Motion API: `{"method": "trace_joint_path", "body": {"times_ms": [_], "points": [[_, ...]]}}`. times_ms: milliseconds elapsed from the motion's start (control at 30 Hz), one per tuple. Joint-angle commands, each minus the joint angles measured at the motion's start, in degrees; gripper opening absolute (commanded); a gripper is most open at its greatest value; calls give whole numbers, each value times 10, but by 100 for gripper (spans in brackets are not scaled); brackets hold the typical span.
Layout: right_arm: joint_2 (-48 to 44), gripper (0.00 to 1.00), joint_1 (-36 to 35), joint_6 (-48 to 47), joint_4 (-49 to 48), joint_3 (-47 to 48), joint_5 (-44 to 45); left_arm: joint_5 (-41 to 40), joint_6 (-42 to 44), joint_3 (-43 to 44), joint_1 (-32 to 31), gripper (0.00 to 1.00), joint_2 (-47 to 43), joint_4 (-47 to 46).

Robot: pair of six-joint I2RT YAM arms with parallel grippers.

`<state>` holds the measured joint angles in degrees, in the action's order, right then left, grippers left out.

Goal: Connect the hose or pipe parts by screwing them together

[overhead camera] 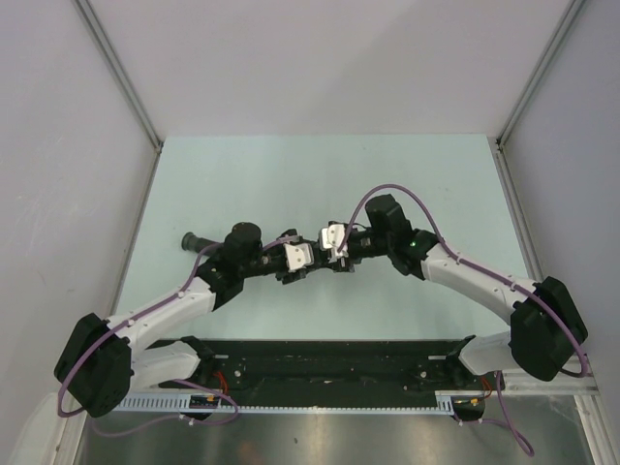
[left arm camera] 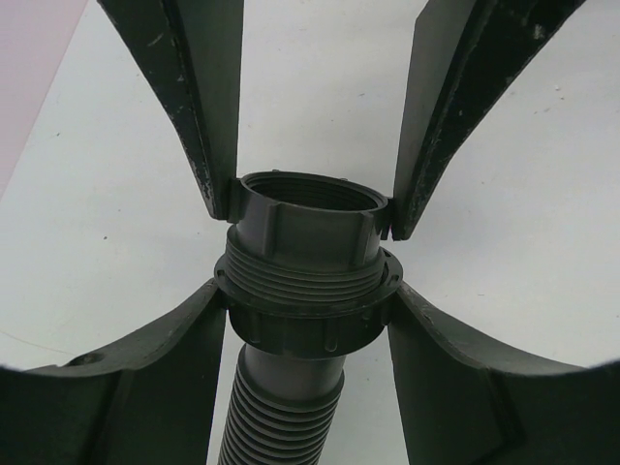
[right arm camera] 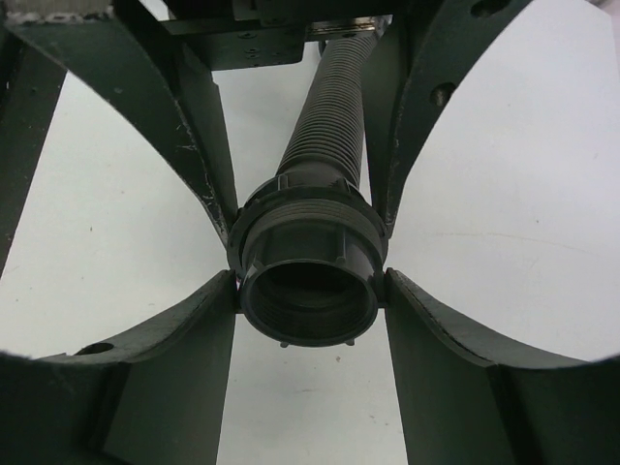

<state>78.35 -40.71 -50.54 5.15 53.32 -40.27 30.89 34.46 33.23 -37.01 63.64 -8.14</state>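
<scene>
Both arms meet at the centre of the top view, above the pale green table (overhead camera: 291, 174), and it's tight work here. The left gripper (left arm camera: 308, 302) is clamped hard, its two fingers pinching the wide collar of the tube (left arm camera: 308, 327) from either side, low in its wrist view. The tube's ribbed length runs back towards the bottom edge of that view. The right gripper (right arm camera: 310, 286) stands about half spread, with both fingers pressed against the sides of the ring nut (left arm camera: 308, 208). The nut sits right on the tube's threaded end, open mouth facing the right wrist camera. A few threads show between nut and collar.
</scene>
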Motion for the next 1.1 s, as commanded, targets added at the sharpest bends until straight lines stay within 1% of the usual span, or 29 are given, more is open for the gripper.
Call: {"method": "trace_joint_path", "body": {"times_ms": [0, 200, 333, 467, 500, 567, 733, 967, 1067], "points": [[7, 15, -17, 38, -35, 13, 41, 29, 12, 21, -17, 0, -5, -80], [12, 9, -29, 34, -27, 14, 49, 23, 17, 21, -18, 0, -5, -80], [16, 6, -30, 73, -38, 13, 51, 22, 18, 22, -18, 0, -5, -81], [29, 3, -29, 113, -35, 13, 30, 21, 20, 22, -19, 0, -8, -83], [30, 1, -29, 117, -33, 13, 25, 20, 20, 21, -19, 0, -7, -83], [30, 0, -28, 117, -16, 13, 15, 16, 24, 19, -19, 0, -8, -84], [20, 0, -22, 81, 19, 14, 20, 28, 31, 15, -19, 0, -11, -84], [-4, 0, 9, -7, 69, 27, -56, 65, 46, 6, -19, 0, -25, -83], [-6, 0, 12, -35, 90, 29, -62, 61, 45, 5, -18, 0, -26, -84]]}}
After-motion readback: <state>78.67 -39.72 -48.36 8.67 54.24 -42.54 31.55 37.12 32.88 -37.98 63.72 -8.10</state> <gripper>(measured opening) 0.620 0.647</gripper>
